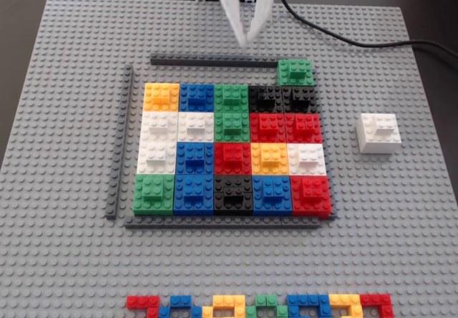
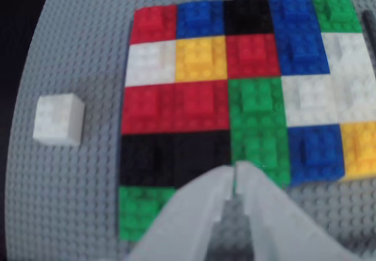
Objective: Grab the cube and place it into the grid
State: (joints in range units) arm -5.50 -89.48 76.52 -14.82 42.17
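Hangs shut and empty, the hand (image 1: 245, 39), above the grid's (image 1: 230, 148) far edge by a green block (image 1: 295, 71), with the cube (image 1: 379, 132) well off to its right in the fixed view, on the grey baseplate (image 1: 64, 261), apart from the grid.

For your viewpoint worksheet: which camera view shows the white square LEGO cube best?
The fixed view: the white square LEGO cube is sharp, its raised top brick visible. The wrist view shows it blurred, at the left.
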